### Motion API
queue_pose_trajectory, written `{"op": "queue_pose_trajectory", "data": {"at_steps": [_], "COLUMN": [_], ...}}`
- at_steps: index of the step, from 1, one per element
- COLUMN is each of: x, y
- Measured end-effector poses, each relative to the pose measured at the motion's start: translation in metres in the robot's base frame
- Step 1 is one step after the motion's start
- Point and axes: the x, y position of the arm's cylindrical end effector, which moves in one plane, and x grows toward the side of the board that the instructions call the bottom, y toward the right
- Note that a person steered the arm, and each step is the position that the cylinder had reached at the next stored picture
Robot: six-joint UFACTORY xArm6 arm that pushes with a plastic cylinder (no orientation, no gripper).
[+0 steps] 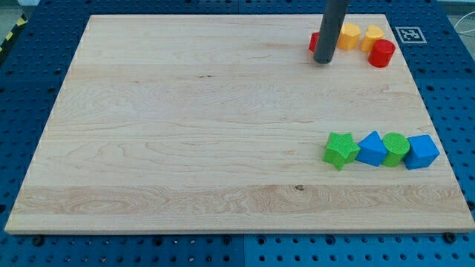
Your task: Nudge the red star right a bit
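The rod came down at the board's (185, 133) top right; my tip (323, 62) sat on the wood, touching the red star (314, 42), which was mostly hidden behind the rod w/ only a red sliver showing at its left; no jaws on this rig, just the rod. Just right of the rod: orange block (348, 35), yellow block (372, 36), red cylinder (382, 53), bunched close. Lower right, a row: green star (341, 149), blue block (371, 149), green cylinder (395, 148), blue cube (422, 152), touching or nearly so.
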Motion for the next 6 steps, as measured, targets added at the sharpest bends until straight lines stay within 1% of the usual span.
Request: {"op": "queue_pose_trajectory", "data": {"at_steps": [2,3,4,6], "x": [-0.002,0.013,0.016,0.064], "y": [0.001,0.025,0.077,0.176]}}
